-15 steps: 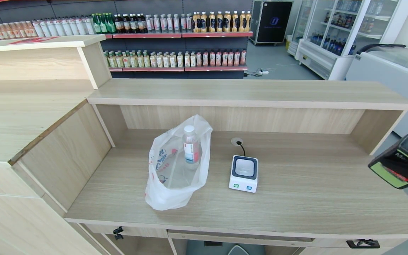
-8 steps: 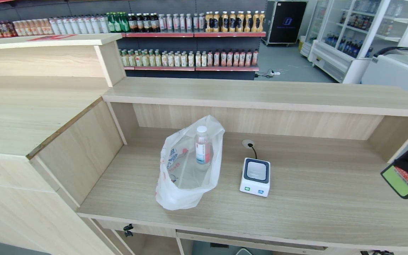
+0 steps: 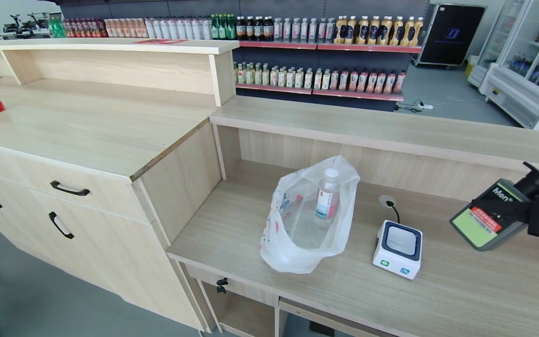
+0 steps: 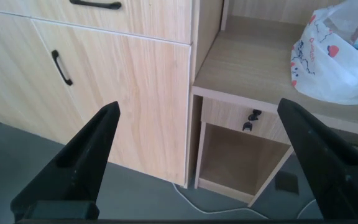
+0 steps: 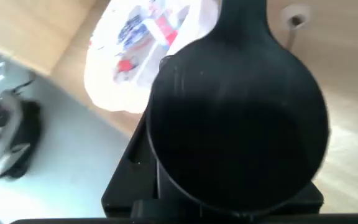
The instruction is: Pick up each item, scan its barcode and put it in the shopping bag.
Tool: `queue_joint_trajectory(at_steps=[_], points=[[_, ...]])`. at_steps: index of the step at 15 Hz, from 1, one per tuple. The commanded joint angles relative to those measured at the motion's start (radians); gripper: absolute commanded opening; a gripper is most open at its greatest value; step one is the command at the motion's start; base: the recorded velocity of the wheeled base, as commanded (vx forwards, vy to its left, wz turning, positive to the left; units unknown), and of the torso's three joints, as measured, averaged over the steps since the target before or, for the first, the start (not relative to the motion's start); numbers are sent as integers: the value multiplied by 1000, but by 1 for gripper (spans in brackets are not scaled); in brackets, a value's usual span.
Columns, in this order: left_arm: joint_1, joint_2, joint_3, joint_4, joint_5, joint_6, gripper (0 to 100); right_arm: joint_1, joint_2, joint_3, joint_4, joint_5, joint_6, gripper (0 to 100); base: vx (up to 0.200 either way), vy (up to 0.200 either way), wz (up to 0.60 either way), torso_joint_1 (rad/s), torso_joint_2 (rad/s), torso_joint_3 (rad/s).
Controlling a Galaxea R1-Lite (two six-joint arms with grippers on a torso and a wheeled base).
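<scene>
Head view first: the right gripper (image 3: pixel 534 210) is clamped on a flat dark pack (image 3: pixel 482 223) with a green face. It's held in the air over the right end of the counter (image 3: pixel 461 290), well apart from the boxy white scanner (image 3: pixel 398 243). The thin crinkly shopping bag (image 3: pixel 297 243) sits just beside the scanner, mouth gaping, with a clear bottle (image 3: pixel 328 196) upright inside. Pale wood grain all round, black drawer handles (image 3: pixel 69 189). The left gripper (image 4: pixel 197 162) is held high by the cabinet (image 4: pixel 148 81), fingers spread wide, nothing in them. A round black shape (image 5: pixel 238 124) blocks most of the right wrist view.
</scene>
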Motion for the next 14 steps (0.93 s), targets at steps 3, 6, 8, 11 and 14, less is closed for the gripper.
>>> queue_joint_trajectory(at_steps=[3,6,8,11,14], points=[[-1,0,0,1,1,-2,100,-112,192,-3,-59,185,10,0,0,0,0,0,0,0],[-1,0,0,1,1,0,100,-136,327,-32,-131,206,16,0,0,0,0,0,0,0],[-1,0,0,1,1,0,100,-147,396,-60,-133,224,18,0,0,0,0,0,0,0],[-1,0,0,1,1,0,100,-152,474,-84,-148,254,18,0,0,0,0,0,0,0],[-1,0,0,1,1,0,100,-124,527,-115,-191,254,14,0,0,0,0,0,0,0]])
